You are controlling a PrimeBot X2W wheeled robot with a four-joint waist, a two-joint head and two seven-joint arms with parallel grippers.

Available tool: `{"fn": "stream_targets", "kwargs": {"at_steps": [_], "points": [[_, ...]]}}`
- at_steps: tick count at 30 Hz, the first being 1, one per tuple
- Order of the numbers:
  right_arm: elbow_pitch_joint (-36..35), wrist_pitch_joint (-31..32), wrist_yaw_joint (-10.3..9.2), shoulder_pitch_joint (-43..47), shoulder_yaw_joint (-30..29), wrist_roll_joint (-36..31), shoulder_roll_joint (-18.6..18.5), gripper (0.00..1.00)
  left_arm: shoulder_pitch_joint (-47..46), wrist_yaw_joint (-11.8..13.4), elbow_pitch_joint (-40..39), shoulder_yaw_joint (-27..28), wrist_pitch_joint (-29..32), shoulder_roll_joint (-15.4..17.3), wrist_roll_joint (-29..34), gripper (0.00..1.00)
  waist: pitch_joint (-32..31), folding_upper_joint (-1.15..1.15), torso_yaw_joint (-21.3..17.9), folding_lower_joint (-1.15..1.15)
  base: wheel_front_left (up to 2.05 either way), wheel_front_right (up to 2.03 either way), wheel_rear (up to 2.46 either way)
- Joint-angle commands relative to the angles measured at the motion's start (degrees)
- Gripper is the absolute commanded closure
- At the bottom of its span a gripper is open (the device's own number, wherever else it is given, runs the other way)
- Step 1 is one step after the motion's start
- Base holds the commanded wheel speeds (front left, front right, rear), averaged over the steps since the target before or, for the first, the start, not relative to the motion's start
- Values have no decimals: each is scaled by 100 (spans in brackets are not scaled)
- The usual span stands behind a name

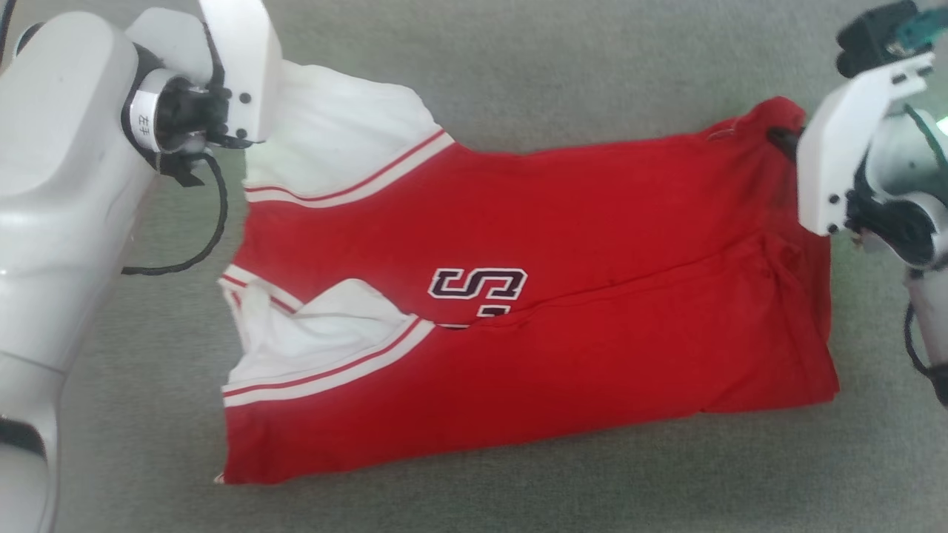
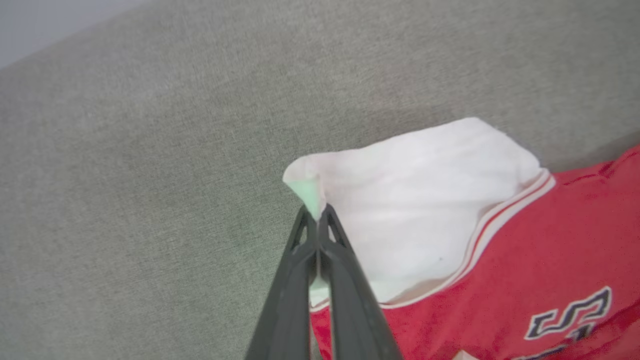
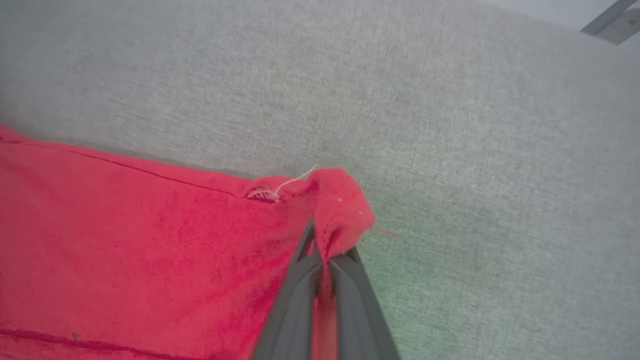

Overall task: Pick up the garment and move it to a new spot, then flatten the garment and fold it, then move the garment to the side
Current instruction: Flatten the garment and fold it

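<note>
The garment point(image 1: 563, 222), a red jersey T-shirt with white sleeves and a dark white-outlined number, lies partly folded lengthwise across the grey surface, its near long edge turned over the middle. In the left wrist view my left gripper point(image 2: 315, 215) is shut on the tip of the far white sleeve point(image 2: 415, 200). In the right wrist view my right gripper point(image 3: 327, 250) is shut on the far red hem corner point(image 3: 340, 210), which bunches up over the fingertips. In the head view both wrists hang over the far corners, left point(image 1: 222, 96) and right point(image 1: 844, 163); the left fingers are hidden there.
A grey fabric-covered surface point(image 1: 518, 66) spreads on all sides of the shirt. A black cable point(image 1: 200, 244) loops from my left forearm beside the shirt's sleeve end. A loose white thread point(image 3: 295, 180) sticks out of the hem near the right fingers.
</note>
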Motion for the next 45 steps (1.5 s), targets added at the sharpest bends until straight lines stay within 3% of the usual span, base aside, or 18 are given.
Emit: {"fn": "stream_targets", "kwargs": {"at_steps": [1, 10, 22, 25, 29, 32, 33, 34, 35, 36, 37, 38, 45], "points": [[-169, 21, -10, 178, -80, -12, -51, 100, 127, 21, -165, -16, 52, 47, -32, 100, -188, 0, 148, 0, 0, 0, 0], [-1438, 444, -9, 1270, -717, 13, -187, 100, 904, 442, -1946, -166, 417, 614, 7, 100, -634, 0, 367, 0, 0, 0, 0], [-2648, 1270, -9, 3016, -1630, -20, 29, 100, 2679, 1590, -4940, -245, 795, 1526, -205, 100, -883, 0, 544, 0, 0, 0, 0], [-2581, 1335, -9, 3253, -1708, -63, 203, 100, 3073, 1800, -5216, -308, 717, 1621, -209, 100, -881, 0, 540, 0, 0, 0, 0], [-2269, 1377, -8, 3296, -1714, -63, 394, 100, 3408, 1876, -5075, -307, 484, 1558, -285, 100, -880, 0, 513, 0, 0, 0, 0], [-1896, 1240, -8, 3083, -1602, -177, 498, 100, 3623, 1747, -4714, -285, 163, 1422, -386, 100, -891, 0, 486, 0, 0, 0, 0], [-1774, 1182, -8, 3028, -1555, -182, 550, 85, 3698, 1677, -4571, -283, 46, 1378, -407, 91, -902, 0, 478, 0, 0, 0, 0], [-1656, 1121, -8, 2963, -1524, -209, 571, 67, 3727, 1617, -4413, -269, -87, 1348, -404, 65, -917, 0, 473, 0, 0, 0, 0], [-1550, 1076, -8, 2909, -1482, -210, 576, 58, 3742, 1557, -4287, -260, -194, 1328, -382, 55, -939, 0, 470, 0, 0, 0, 0], [-1472, 1038, -8, 2859, -1423, -197, 587, 25, 3776, 1497, -4174, -261, -283, 1295, -395, 36, -964, 0, 467, 0, 0, 0, 0], [-1420, 1002, -8, 2801, -1376, -209, 580, 0, 3811, 1449, -4070, -241, -387, 1246, -419, 7, -996, 0, 469, 0, 0, 0, 0], [-1366, 982, -8, 2766, -1355, -214, 579, 0, 3844, 1414, -3982, -208, -492, 1225, -434, 0, -1027, 0, 472, 0, 0, 0, 0], [-1242, 946, -8, 2818, -1417, 7, 592, 0, 4120, 1240, -3788, 41, -1317, 1188, -464, 0, -1261, 0, 540, 0, 0, 0, 0]]}}
